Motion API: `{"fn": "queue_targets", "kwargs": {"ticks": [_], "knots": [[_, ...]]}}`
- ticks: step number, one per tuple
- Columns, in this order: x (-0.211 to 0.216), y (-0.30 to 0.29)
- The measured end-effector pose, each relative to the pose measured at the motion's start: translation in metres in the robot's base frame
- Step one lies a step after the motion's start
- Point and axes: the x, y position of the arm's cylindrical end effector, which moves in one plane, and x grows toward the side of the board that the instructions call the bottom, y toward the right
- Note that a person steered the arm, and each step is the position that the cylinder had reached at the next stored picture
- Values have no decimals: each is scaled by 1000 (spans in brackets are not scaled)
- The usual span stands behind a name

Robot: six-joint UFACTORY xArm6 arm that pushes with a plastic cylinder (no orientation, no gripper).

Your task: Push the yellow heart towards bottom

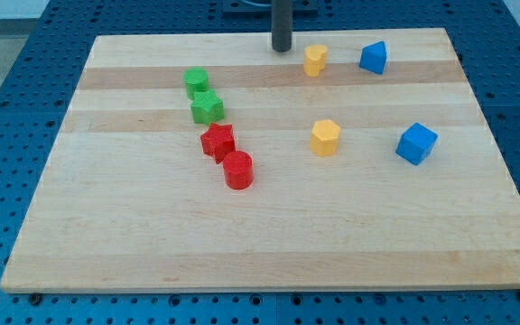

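The yellow heart (315,60) lies near the view's top edge of the wooden board (152,244), a little right of centre. My tip (282,49) rests on the board just to the heart's left and slightly above it, with a small gap between them. A second yellow block (326,138), hexagon-shaped, lies lower down, almost straight below the heart.
A blue triangle-like block (374,57) lies right of the heart. A blue cube (416,143) is at the right. A green cylinder (196,80) and green star (207,107) are at the upper left. A red star (218,142) and red cylinder (238,170) lie below them.
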Motion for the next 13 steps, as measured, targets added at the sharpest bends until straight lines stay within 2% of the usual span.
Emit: {"fn": "queue_targets", "kwargs": {"ticks": [2,3,5,7,9,13], "knots": [[-11,19],[13,19],[19,19],[-16,21],[-20,41],[19,45]]}}
